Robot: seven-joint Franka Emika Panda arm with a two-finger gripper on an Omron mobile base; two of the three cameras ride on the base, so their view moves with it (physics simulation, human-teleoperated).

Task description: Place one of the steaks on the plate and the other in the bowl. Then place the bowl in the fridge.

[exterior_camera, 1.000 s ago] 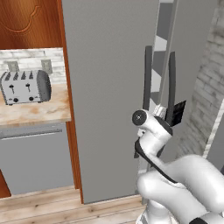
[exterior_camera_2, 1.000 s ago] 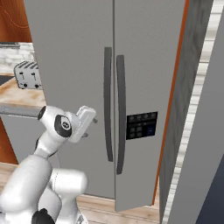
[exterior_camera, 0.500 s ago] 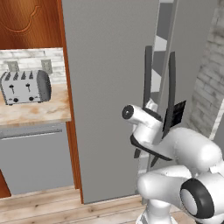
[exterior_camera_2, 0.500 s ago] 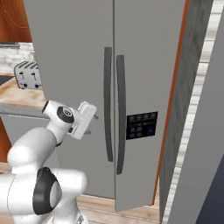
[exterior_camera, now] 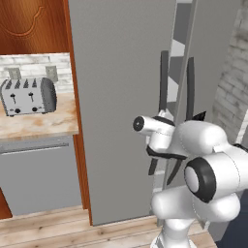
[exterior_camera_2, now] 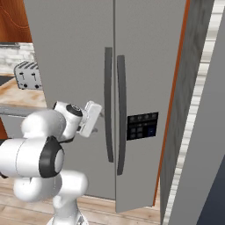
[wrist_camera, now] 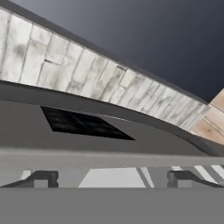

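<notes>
On fridge [exterior_camera_2: 145, 52] door: dark panel [exterior_camera_2: 142, 126], no legible txt.

The fridge [exterior_camera_2: 88, 66] is cut by the top edge in both base views, so its full height is not visible. In the left base view the robot's white arm covers the middle of the two black handles [exterior_camera: 164, 80] — only their upper parts and lower ends show. The fridge doors look almost closed, so most of its inside is hidden. The toaster [exterior_camera: 27, 96] is complete in the left base view, but in the right base view the fridge's edge hides one side of it. The small dark panel [exterior_camera_2: 142, 126] on the right door has buttons too small to read. In the hand view this panel [wrist_camera: 83, 123] is blurred — no detail can be told.
</notes>
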